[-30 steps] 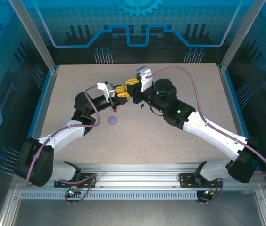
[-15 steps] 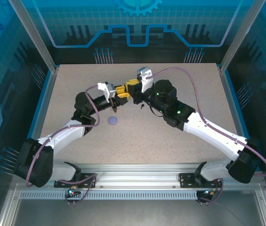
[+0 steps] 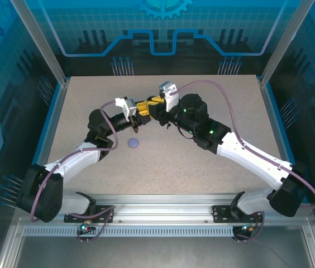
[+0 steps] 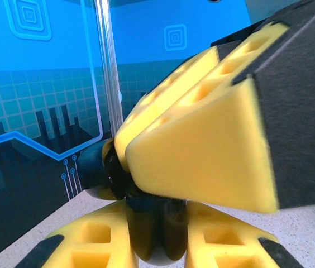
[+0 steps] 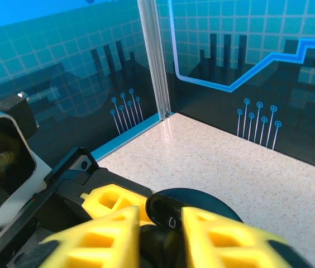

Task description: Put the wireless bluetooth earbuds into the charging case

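My left gripper (image 4: 157, 223) is shut on a glossy black charging case (image 4: 157, 237), held above the table between its yellow fingers. The right gripper's fingers (image 4: 202, 151) press in from above and fill that view. In the right wrist view my right gripper (image 5: 160, 226) stands open. Its yellow fingers are apart, with the case's raised black lid (image 5: 171, 215) in the gap. In the top view both grippers, left (image 3: 139, 117) and right (image 3: 152, 108), meet at mid-table. The earbuds are hidden among the black parts.
A small lilac round piece (image 3: 133, 143) lies on the speckled table (image 3: 163, 162) just in front of the left gripper. The blue table edge (image 5: 129, 137) and a metal corner post (image 5: 154, 61) stand behind the grippers.
The right gripper's fingers have spread apart at the case, and its wrist has shifted slightly left. The left gripper keeps its hold and has not moved.
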### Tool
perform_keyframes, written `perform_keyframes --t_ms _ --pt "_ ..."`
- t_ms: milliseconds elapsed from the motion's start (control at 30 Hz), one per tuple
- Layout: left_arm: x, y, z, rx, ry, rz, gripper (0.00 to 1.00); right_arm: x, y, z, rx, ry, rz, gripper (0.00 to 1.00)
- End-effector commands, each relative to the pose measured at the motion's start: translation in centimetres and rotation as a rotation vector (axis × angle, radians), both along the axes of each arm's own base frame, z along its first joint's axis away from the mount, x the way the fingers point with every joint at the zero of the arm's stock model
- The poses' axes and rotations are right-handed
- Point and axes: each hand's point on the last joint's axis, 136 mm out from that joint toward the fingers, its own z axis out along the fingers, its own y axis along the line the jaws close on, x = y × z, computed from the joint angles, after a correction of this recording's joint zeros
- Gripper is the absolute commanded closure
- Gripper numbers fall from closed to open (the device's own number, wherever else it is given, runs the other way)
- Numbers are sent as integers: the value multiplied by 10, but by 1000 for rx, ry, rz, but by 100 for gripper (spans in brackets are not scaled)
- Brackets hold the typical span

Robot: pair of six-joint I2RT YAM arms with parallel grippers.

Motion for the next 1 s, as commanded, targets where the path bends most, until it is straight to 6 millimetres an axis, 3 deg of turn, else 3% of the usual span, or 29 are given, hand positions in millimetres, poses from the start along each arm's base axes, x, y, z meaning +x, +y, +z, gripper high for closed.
perform_keyframes --t_ms 0,267,633,800,967 --pt "-13 2 38 -53 -129 -12 100 0 10 -18 -45 79 25 62" --pt "-6 0 25 -62 -101 -2 100 8 3 29 21 62 -19 38" --pt "-1 -1 21 -75 -96 4 100 -2 -41 92 228 50 -40 31" --pt "0 1 20 -77 -98 17 100 2 -75 92 272 71 -137 30" --pt "-2 4 22 -81 -111 33 100 27 -115 47 253 198 -310 29"
